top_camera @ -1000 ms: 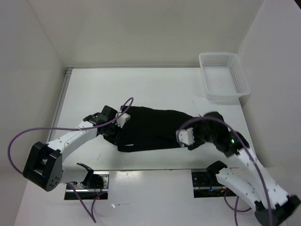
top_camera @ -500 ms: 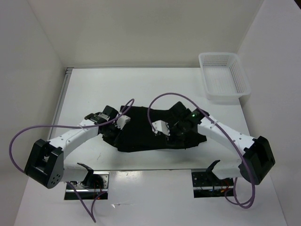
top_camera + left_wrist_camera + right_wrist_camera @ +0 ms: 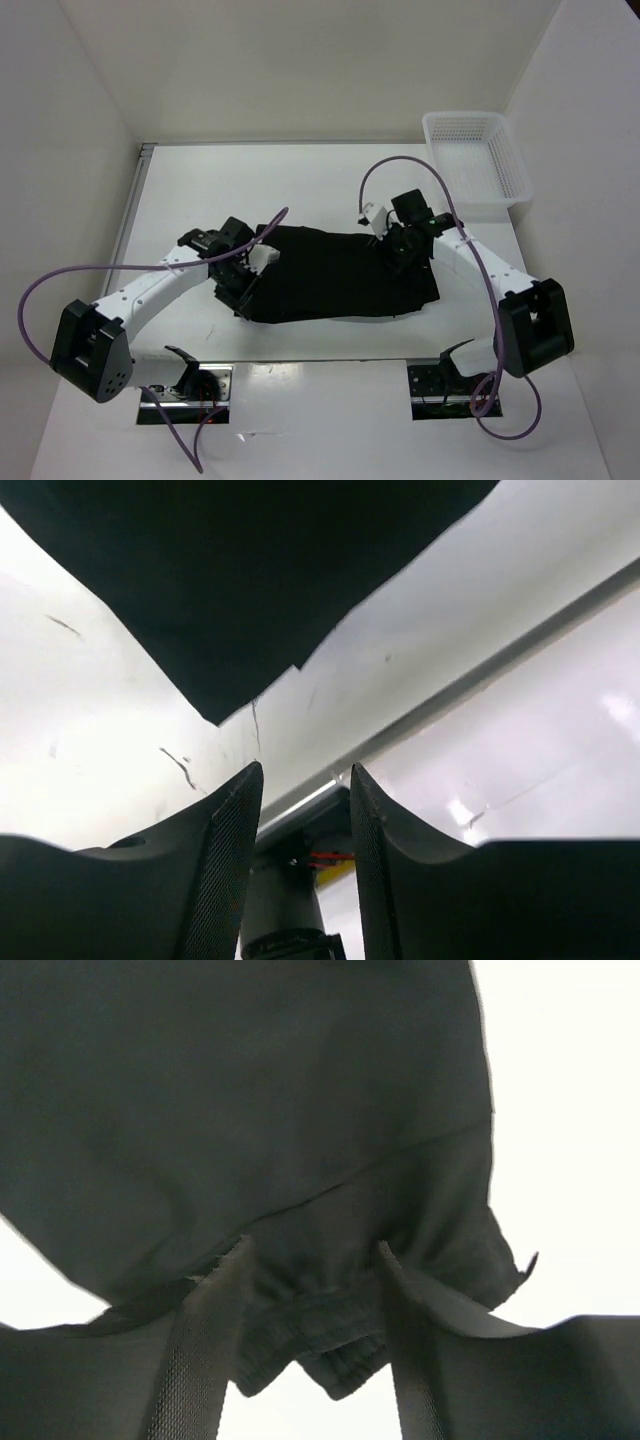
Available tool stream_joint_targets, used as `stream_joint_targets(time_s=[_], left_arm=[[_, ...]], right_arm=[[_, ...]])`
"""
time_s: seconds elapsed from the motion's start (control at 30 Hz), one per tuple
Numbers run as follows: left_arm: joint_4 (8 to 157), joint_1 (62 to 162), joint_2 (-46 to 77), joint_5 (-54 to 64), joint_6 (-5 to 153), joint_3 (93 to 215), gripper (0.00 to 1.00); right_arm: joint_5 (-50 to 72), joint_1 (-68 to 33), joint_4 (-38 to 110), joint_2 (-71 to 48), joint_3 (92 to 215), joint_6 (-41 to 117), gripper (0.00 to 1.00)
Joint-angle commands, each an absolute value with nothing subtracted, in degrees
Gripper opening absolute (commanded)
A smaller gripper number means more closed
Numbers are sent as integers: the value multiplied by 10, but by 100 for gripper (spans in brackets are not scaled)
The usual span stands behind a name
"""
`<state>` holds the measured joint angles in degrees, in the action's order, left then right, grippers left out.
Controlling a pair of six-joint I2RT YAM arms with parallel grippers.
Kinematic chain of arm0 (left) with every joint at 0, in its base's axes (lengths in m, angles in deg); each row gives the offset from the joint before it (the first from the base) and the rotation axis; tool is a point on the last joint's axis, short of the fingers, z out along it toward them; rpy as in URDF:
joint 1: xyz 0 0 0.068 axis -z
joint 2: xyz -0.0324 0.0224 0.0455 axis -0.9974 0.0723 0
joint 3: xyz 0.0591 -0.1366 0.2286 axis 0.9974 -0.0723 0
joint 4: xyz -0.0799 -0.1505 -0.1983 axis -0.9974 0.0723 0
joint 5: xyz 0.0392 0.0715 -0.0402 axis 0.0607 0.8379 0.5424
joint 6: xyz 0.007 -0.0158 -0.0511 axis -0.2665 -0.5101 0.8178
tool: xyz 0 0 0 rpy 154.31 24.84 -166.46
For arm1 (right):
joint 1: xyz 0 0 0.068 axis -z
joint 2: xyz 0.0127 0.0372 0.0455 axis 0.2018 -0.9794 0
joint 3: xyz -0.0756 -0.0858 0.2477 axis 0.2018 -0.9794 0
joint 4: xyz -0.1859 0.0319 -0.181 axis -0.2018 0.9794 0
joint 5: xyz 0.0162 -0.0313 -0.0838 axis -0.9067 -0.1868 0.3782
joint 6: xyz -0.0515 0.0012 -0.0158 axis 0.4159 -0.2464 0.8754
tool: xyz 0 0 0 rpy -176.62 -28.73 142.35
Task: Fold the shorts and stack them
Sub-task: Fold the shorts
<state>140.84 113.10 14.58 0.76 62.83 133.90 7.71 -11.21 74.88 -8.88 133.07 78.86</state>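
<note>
My left gripper (image 3: 305, 780) stands parted and empty by the shorts' (image 3: 330, 280) end farthest from the basket (image 3: 478, 165). My right gripper (image 3: 313, 1255) is spread astride the waistband nearest the basket, unclamped. The shorts lie outside the basket.

Two arms, white link shells with black joint housings: left arm (image 3: 150, 288), right arm (image 3: 480, 265). Purple cable (image 3: 80, 268) looping at 9 o'clock; second purple cable (image 3: 400, 160) arching at 1 o'clock. Left gripper (image 3: 303, 770): black, mesh-textured fingers (image 3: 225, 875)
</note>
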Motion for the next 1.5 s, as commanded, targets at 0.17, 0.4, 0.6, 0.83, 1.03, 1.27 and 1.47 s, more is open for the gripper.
stream_joint_targets(time_s=[0.17,0.4,0.6,0.83,1.03,1.27,1.47], left_arm=[[1229,1139,200,17,626,1434,53],[1156,1197,285,23,626,1396,61],[1106,1216,332,29,626,1361,63],[1125,1222,354,40,626,1407,65],[1161,1222,330,72,626,1412,65],[1166,1222,324,53,626,1398,65],[1166,1222,324,65,626,1398,65]], right_arm=[[156,-57,667,-137,1369,625,50],[198,34,678,-159,1363,598,67],[160,61,697,-164,1345,603,81],[112,79,742,-165,1357,669,71],[38,84,773,-173,1362,694,57],[39,79,778,-185,1356,707,60],[45,79,765,-224,1351,696,65]])
